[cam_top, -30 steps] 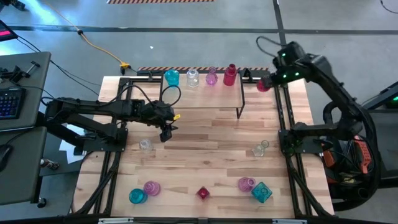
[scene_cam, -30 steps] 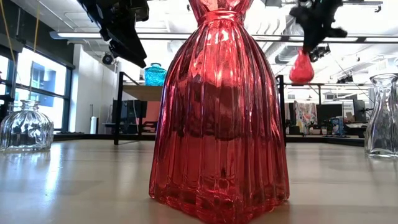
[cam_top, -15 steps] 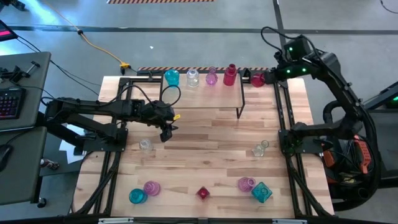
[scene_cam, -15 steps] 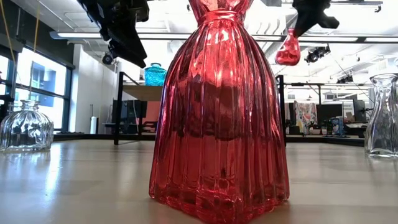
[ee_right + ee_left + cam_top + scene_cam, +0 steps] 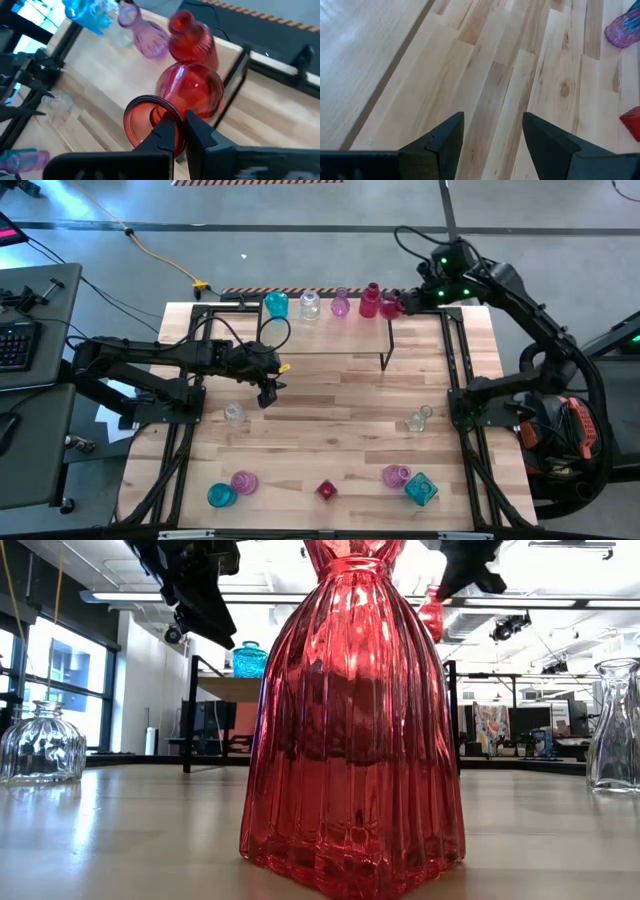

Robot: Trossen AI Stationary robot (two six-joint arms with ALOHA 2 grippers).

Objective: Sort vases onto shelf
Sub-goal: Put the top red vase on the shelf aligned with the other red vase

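My right gripper (image 5: pixel 408 301) is shut on a round red vase (image 5: pixel 391 305) in the air at the right end of the shelf (image 5: pixel 330 335). The shelf is a low stand with a light wood top. Along its far edge stand a teal vase (image 5: pixel 276 305), a clear vase (image 5: pixel 310 305), a pink vase (image 5: pixel 340 304) and a red vase (image 5: pixel 370 299). In the low view the held vase (image 5: pixel 432 612) shows high up, behind a large red vase (image 5: pixel 350 720). My left gripper (image 5: pixel 268 391) is open above bare table, near the shelf's left leg. My right gripper holds the red vase by the flared rim of its mouth (image 5: pixel 142 117). The rim is pinched between the two fingers (image 5: pixel 167 131); one seems to lie over the opening and one outside. The vase is lifted clear and tilted, its round body (image 5: pixel 192 87) pointing away toward the shelf.
Near me on the table stand a teal vase (image 5: pixel 220 496), a pink vase (image 5: pixel 243 481), a red vase (image 5: pixel 326 490), another pink vase (image 5: pixel 396 475) and another teal vase (image 5: pixel 421 488). Clear vases stand at mid-table left (image 5: pixel 233 414) and right (image 5: pixel 418 418). Black frame rails run along both table sides.
My right gripper has carried the red vase toward the table's left along the far edge, from just right of the shelf to the shelf's right end, next to the red vase standing there. The held vase stays lifted clear. My left arm has kept still.
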